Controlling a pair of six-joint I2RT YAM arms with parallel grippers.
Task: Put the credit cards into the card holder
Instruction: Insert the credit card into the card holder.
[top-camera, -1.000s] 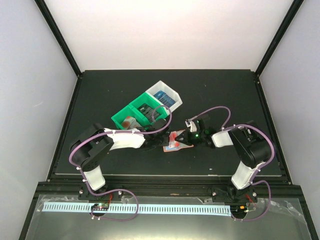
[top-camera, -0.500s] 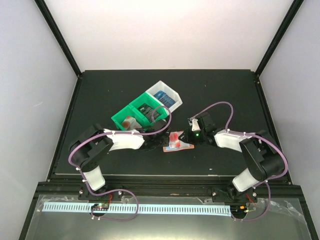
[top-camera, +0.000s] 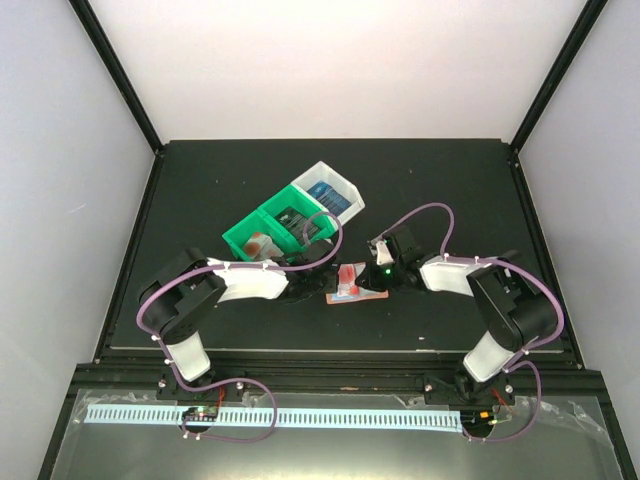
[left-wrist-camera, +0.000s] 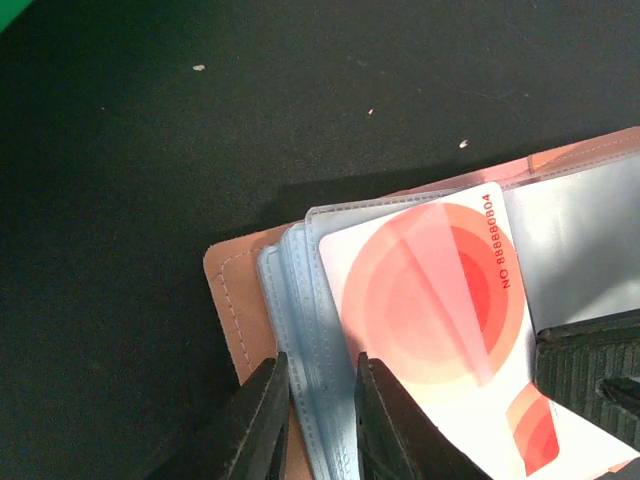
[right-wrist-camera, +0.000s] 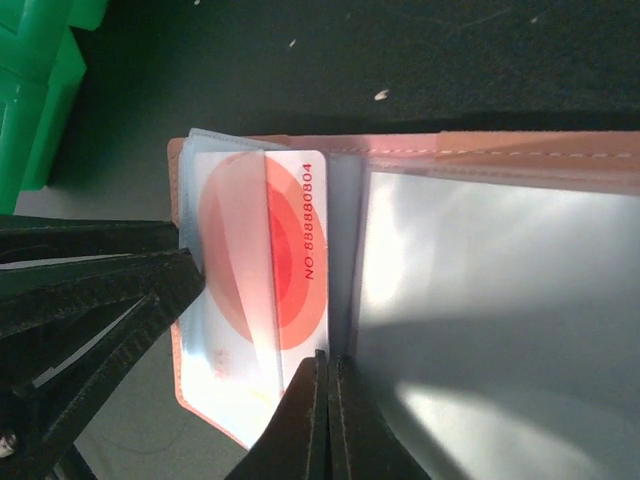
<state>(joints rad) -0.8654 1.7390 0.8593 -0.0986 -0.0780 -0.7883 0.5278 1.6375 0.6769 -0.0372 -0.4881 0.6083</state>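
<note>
One card (left-wrist-camera: 430, 290), white with red circles, lies partly tucked under a clear sleeve of the open card holder (left-wrist-camera: 232, 300). Since a second ago the right arm's elbow has swung out and come back in, its tips barely leaving the holder. The right gripper (right-wrist-camera: 327, 360) is now clenched at the card's edge beside the fold; whether it pinches anything I cannot tell. The left gripper (left-wrist-camera: 318, 378) clamps the pale sleeve stack, the card just beside its finger. This card seems nearly seated.
</note>
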